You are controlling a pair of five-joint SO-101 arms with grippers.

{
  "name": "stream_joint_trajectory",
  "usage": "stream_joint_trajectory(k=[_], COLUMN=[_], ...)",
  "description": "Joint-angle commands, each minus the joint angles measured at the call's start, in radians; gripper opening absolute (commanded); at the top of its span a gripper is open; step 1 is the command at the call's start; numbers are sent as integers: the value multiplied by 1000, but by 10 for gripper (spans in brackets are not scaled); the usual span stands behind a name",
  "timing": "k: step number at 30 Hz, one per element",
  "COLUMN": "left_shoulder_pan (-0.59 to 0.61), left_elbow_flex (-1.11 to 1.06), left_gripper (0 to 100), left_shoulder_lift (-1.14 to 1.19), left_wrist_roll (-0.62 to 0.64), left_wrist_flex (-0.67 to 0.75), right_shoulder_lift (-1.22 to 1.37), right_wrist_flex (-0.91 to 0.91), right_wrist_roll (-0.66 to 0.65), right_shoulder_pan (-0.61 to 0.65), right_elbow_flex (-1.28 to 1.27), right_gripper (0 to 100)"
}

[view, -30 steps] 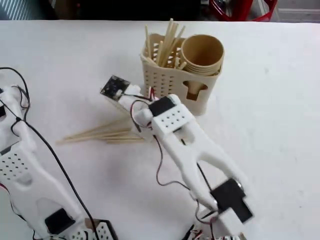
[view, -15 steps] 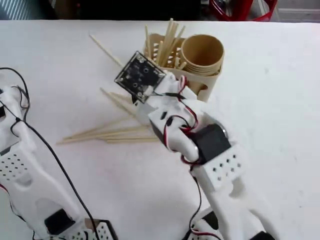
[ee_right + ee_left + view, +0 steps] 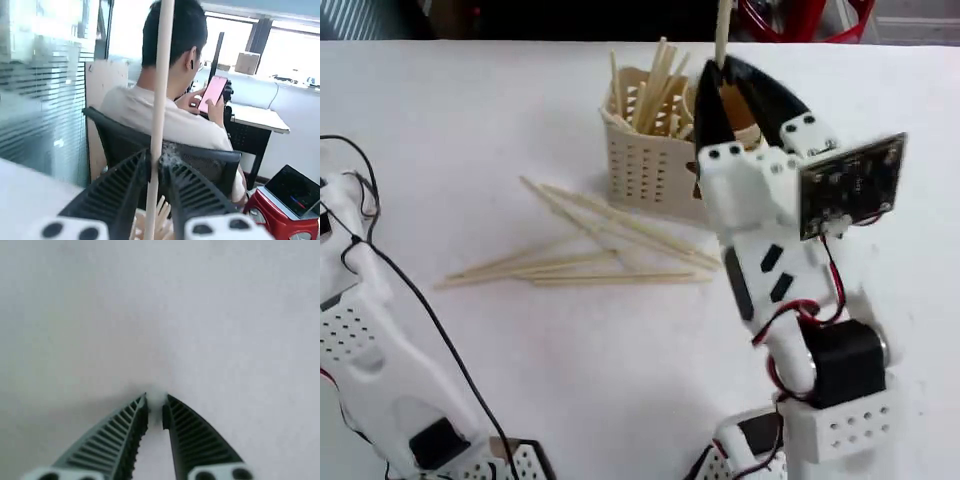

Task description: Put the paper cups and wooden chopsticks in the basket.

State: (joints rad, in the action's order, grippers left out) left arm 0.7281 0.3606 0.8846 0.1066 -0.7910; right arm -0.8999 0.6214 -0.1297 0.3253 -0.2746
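Observation:
My right gripper hangs above the cream perforated basket, shut on a single wooden chopstick that stands upright. In the right wrist view the chopstick rises straight out from between the gripper's ribbed fingers. The basket holds a bundle of chopsticks and stacked paper cups, the cups mostly hidden behind the gripper. Several loose chopsticks lie fanned on the table in front of the basket. My left gripper is shut close above bare white table, with nothing in it.
The left arm with its black cable stays at the table's left front. A red object sits beyond the table's far edge. The right arm's base stands at the front right.
The right arm rose from the loose pile and swung up over the basket with one chopstick in its grip. Some loose chopsticks still lie crossed near the basket.

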Motion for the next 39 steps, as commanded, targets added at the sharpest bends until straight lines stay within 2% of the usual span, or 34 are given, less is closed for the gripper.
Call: stream_joint_trajectory(k=[1, 5, 15, 27, 31, 39], left_shoulder_pan=[22, 22, 22, 22, 22, 22], left_elbow_flex=[-21, -21, -20, -20, -20, -18], left_gripper=[80, 80, 80, 80, 80, 80], left_shoulder_lift=[93, 93, 93, 93, 93, 93], left_wrist_roll=[-8, -8, -8, -8, -8, -8], left_wrist_flex=[26, 26, 26, 26, 26, 26], right_shoulder_lift=[117, 338, 710, 717, 674, 673], right_wrist_flex=[-143, -248, -223, -208, -194, -183], right_wrist_roll=[83, 91, 75, 71, -5, 18], right_shoulder_pan=[-13, -12, 54, 38, -22, -30], right_elbow_flex=[35, 92, 420, 410, 404, 354], right_gripper=[16, 16, 17, 18, 17, 17])
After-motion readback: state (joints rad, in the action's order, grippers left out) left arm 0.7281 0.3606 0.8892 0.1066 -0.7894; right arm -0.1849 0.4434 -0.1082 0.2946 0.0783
